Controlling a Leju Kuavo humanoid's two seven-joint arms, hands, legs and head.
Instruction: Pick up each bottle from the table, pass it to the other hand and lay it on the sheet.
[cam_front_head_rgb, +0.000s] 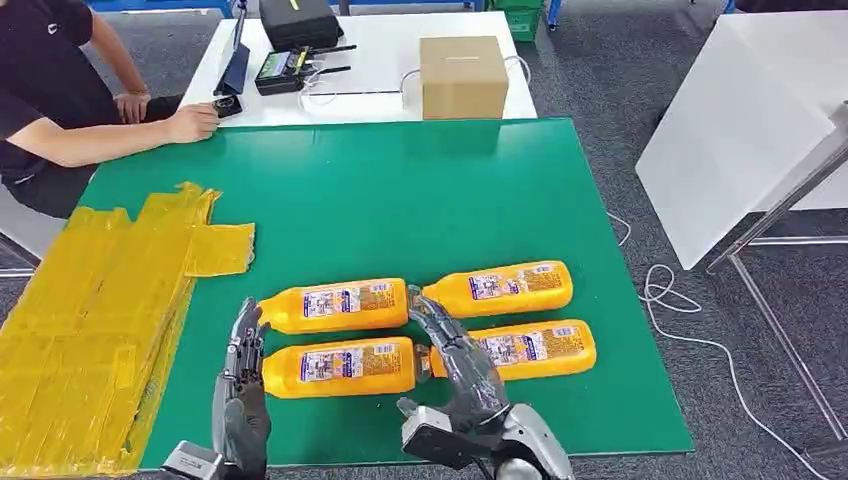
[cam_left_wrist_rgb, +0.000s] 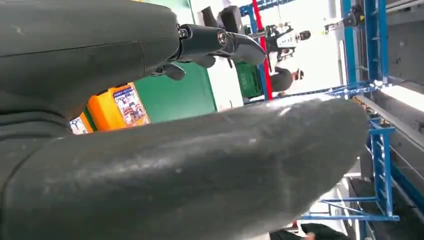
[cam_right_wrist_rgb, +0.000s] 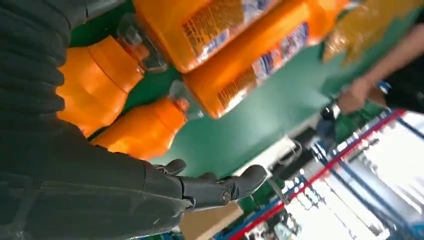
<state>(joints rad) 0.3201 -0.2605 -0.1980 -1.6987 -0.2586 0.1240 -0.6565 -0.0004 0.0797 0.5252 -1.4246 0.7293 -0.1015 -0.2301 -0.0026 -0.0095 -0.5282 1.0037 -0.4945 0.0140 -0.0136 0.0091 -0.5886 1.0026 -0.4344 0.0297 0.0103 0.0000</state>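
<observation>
Surface: green table on a grey carpeted floor; a white table abuts its far edge, carrying a cardboard box and a dark electronic unit.
Sheet: crumpled yellow sheet spread over the table's left side, reaching down to the near edge.
Bottles: four orange bottles lying on their sides in two rows, right of the sheet. Far-left bottle; near-left bottle; far-right bottle; near-right bottle. None lies on the sheet.
Left hand: left hand comes in from the near edge, fingers pointing away from the robot, extended and slightly parted. It holds nothing; the fingertips sit just beside the left ends of the two left bottles. The left wrist view shows an orange labelled bottle beyond the fingers.
Right hand: right hand reaches forward into the gap between the left and right bottle pairs, fingers stretched out long and holding nothing. In the right wrist view the fingers lie extended above the green surface, the bottle caps and necks close by.
Person: a person in a dark top sits at the far left corner, one hand resting on the table edge.
</observation>
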